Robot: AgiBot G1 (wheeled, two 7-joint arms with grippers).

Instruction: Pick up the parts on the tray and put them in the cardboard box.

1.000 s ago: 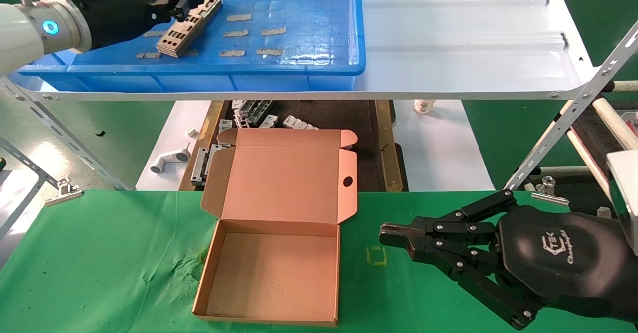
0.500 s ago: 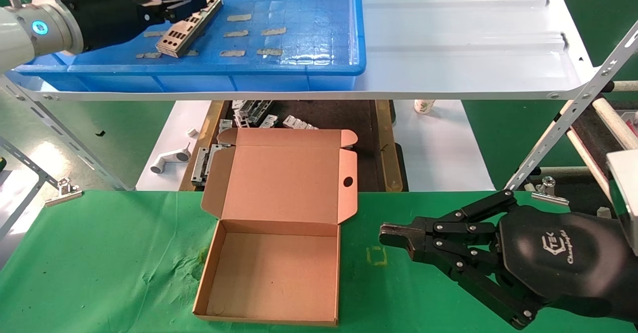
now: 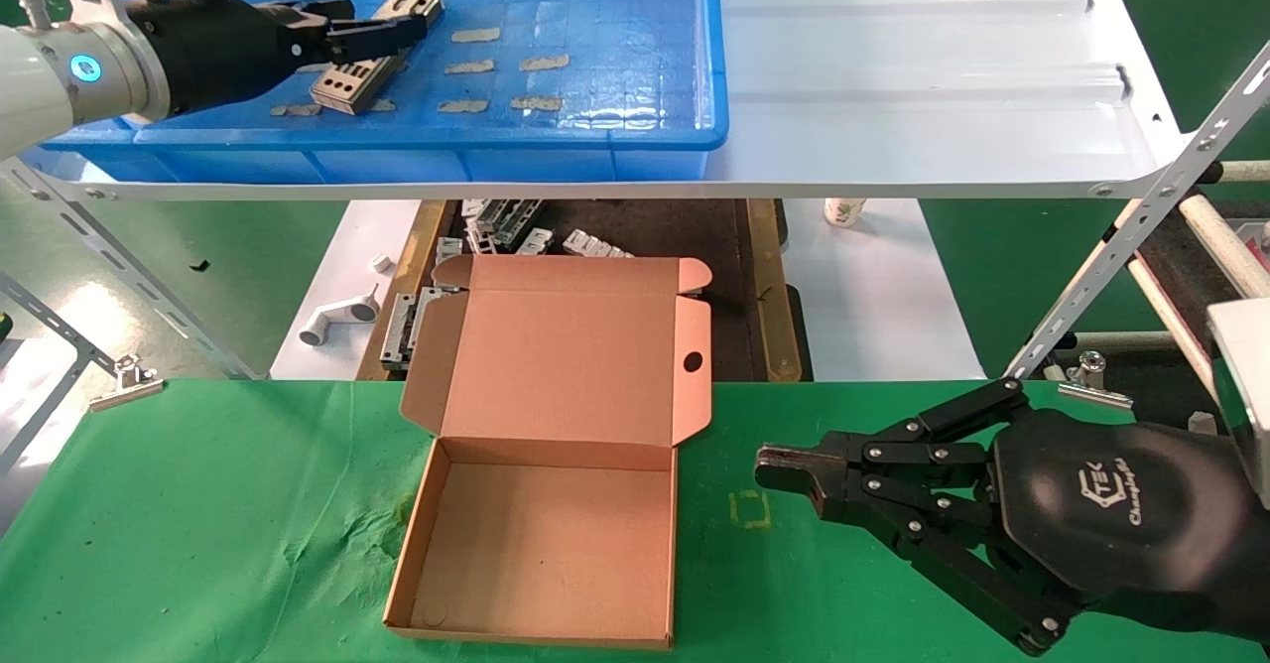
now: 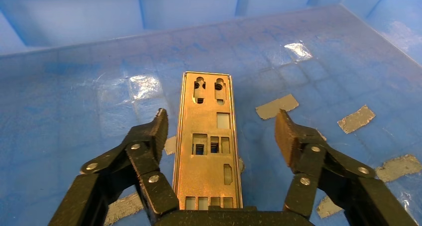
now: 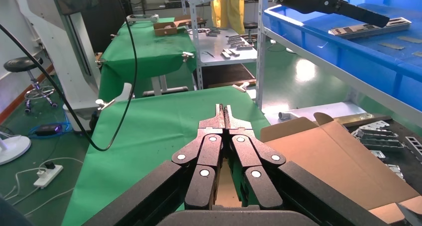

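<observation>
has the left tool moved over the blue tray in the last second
Yes. Against the tray's tape scraps, the left tool has drawn back toward the robot's left, open, straddling the part.

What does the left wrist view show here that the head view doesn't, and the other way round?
Only the left wrist view shows the left gripper open, its fingers either side of the part without touching it. Only the head view shows the open, empty cardboard box and the right gripper beside it over the green cloth. Both show the part lying in the tray among tape scraps.
</observation>
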